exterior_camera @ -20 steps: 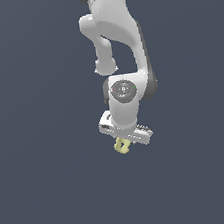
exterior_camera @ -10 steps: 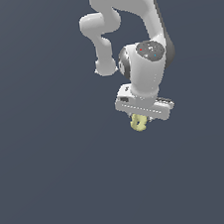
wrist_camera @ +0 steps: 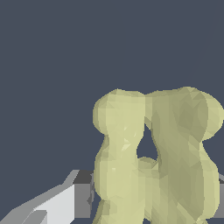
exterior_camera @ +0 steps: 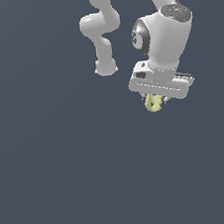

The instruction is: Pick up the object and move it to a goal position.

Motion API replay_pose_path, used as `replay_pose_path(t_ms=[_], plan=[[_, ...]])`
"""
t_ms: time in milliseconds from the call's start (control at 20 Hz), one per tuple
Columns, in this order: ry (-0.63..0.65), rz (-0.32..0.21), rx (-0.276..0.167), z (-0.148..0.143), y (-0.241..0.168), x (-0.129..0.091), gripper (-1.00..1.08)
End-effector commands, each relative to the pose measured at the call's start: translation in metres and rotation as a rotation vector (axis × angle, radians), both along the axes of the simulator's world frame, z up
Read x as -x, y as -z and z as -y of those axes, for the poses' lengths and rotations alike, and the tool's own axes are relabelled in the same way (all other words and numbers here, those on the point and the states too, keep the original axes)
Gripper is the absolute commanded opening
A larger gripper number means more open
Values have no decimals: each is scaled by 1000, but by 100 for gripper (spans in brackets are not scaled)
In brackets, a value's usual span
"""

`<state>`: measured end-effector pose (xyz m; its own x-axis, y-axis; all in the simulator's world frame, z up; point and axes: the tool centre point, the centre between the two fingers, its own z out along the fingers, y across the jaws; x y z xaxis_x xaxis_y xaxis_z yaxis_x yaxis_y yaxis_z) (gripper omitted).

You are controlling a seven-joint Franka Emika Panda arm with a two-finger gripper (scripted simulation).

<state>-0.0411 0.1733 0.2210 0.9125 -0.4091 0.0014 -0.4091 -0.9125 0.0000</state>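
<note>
Gripper [exterior_camera: 157, 98] clamped on the object [exterior_camera: 153, 103], which hangs just below it in mid-air; its 2 prongs [wrist_camera: 153, 131] point away from the wrist, long axis along the fingers; no goal marker visible

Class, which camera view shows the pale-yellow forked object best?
The wrist view: the object fills much of the frame, its two rounded prongs clear. In the exterior view it is only a small yellow bit under the tool.
</note>
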Motion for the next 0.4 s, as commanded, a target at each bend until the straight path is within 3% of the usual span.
replay_pose_path(t_ms=[0,350], plan=[[1,-1,1,-9,-9,6,-100],[2,-1,0,-18,-18,10,-100]])
